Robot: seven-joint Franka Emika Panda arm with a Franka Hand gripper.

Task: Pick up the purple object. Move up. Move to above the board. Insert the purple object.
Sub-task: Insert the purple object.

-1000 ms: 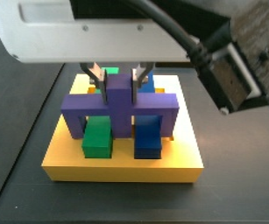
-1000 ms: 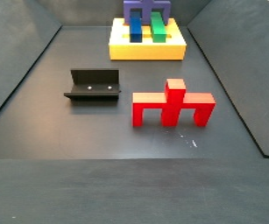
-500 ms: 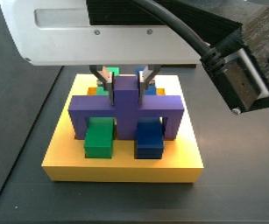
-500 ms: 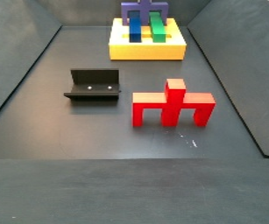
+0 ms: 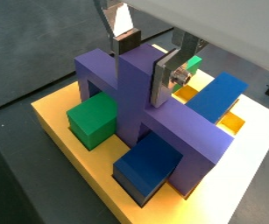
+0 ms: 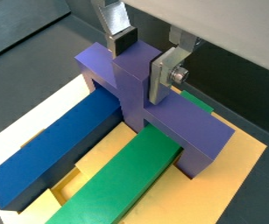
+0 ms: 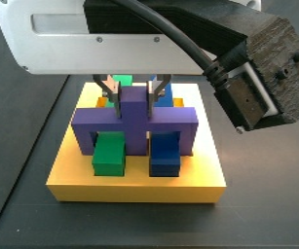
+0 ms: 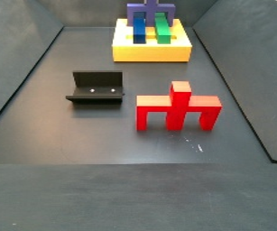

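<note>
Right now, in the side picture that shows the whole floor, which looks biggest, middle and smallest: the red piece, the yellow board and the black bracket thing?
As they look there:
1. Red piece, though it is nearer the camera, which flatters it.
2. Yellow board, far back, so probably bigger really.
3. Fixture, smallest.
The claw stands over the board, around the purple object.

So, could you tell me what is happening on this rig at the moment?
The Panda's gripper is over the yellow board, its fingers either side of the purple object's upright post. That arch straddles a green bar and a dark-blue bar on the board. A red piece and the fixture sit apart on the floor.
</note>
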